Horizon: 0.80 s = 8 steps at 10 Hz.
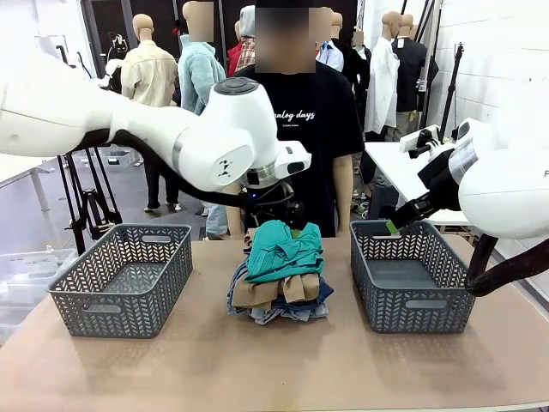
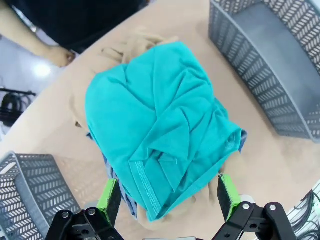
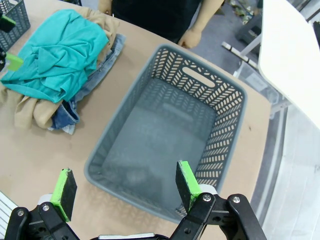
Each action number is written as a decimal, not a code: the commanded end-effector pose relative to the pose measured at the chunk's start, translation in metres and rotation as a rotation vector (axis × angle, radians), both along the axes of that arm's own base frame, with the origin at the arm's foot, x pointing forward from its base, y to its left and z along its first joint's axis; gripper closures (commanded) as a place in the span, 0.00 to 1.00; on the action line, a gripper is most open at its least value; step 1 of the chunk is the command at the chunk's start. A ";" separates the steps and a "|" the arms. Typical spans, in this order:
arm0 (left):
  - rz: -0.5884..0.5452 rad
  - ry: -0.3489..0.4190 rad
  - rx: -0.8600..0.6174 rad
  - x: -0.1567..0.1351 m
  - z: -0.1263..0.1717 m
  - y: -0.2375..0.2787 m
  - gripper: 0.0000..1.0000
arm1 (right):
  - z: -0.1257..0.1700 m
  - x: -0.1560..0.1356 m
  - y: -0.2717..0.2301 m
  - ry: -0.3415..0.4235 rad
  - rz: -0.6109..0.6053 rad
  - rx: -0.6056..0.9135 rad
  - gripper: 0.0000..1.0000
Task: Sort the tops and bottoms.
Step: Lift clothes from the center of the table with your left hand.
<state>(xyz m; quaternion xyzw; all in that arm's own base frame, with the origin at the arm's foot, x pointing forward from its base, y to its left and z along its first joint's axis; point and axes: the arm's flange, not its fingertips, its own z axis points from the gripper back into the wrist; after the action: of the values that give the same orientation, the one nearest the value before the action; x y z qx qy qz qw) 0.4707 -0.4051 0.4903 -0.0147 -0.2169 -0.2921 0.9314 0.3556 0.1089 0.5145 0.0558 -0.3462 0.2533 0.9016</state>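
Bright, even indoor light; soft shadows on the surface [image 1: 257,365]. Wrist views bulge at edges. Glare whitens the left arm [image 1: 51,112].

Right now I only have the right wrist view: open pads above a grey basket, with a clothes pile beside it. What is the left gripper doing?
Observer: The left gripper hangs open above the pile, with a green pad at each side of the teal top's near hem.
Operator: Anything beyond the pile?
Observer: A second grey basket stands on the table, on the robot's left of the pile.
Operator: And my own gripper, seen from outside?
Observer: The right gripper hovers over the right basket.
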 end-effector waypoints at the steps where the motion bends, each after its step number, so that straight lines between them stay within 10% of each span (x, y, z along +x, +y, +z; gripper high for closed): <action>1: 0.046 0.009 0.069 0.009 0.002 -0.028 0.00 | -0.002 0.002 0.000 0.003 0.003 0.006 0.00; 8: 0.182 0.128 0.063 0.054 -0.045 -0.040 0.00 | -0.002 0.002 0.000 0.003 0.003 0.006 0.00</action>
<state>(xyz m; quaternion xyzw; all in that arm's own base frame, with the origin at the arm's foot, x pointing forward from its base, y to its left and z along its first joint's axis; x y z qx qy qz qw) 0.5265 -0.4389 0.4381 0.0172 -0.1531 -0.2302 0.9609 0.3557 0.1086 0.5145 0.0554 -0.3462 0.2529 0.9017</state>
